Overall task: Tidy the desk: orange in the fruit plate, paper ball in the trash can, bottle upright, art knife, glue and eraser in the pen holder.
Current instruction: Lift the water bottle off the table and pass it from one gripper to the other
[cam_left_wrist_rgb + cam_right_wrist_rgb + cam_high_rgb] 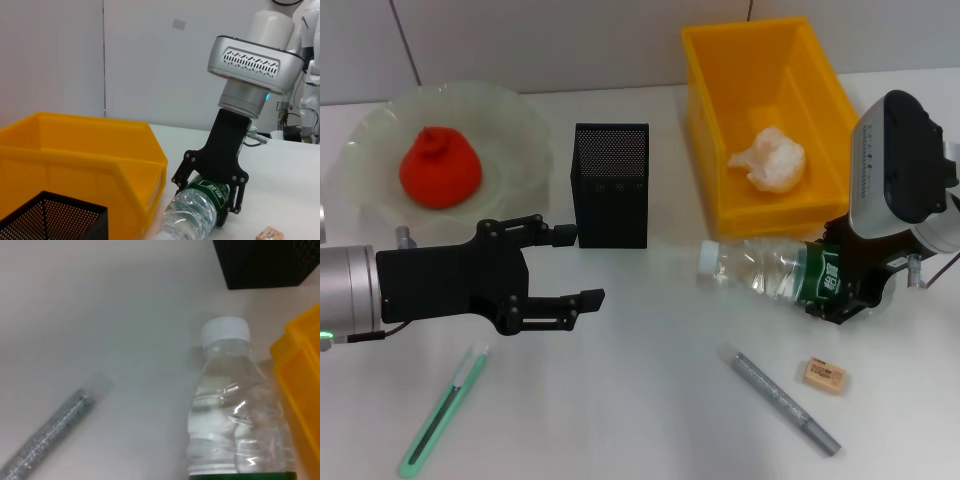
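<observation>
The right gripper [840, 290] was clamped on the bottle [765, 270], its black fingers [235, 192] straddling the green label at the base end, as the left wrist view showed. The bottle lay on its side on the table [650, 400], just in front of the yellow bin [705, 130] and close along its front wall. Its long axis ran across the desk, nearly level, with the white cap [708, 258] pointing toward the robot's left and the base buried in the gripper on the right. So the grip sat at the bottom of the bottle, and standing it up would likely mean swinging the cap end upward about that held end; the bin wall close behind could crowd the swing.

Nearest the robot lay the green art knife [445, 410] at front left, the grey glue stick [785, 402] at front right, and the eraser [824, 376] just beyond it, all still on the table. The left gripper [565, 268] hovered with its fingers apart and empty, beside the black mesh pen holder [611, 185]. Farther back, the orange [440, 168] sat in the fruit plate [520, 120], and the paper ball [768, 160] lay inside the yellow bin.
</observation>
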Robot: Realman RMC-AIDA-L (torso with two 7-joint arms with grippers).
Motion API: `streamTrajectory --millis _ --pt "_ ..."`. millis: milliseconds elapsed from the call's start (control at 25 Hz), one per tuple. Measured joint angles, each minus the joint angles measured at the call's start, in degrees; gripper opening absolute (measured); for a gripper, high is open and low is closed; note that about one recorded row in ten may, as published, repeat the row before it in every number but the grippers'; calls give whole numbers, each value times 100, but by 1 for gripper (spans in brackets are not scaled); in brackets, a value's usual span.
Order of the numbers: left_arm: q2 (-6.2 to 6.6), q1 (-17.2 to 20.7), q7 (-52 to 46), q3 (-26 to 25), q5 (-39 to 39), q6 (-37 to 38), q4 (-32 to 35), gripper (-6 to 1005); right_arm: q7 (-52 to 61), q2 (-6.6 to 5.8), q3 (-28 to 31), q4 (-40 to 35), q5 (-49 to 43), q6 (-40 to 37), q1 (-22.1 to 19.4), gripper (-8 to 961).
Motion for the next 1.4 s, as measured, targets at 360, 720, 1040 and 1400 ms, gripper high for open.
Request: streamTrajectory --millis 360,720,1040,1400 --pt "9 14 0 -14 -4 1 0 821 0 6 -285 -32 32 0 -50 794" --pt "9 15 0 -3 0 1 0 821 68 27 -495 -864 442 -160 -496 794" --pt "9 15 0 1 -11 1 0 821 161 29 -609 -1225 474 -229 -706 781" --pt "9 -1 0 -12 -19 5 0 821 212 26 -607 -1679 590 -270 -966 763"
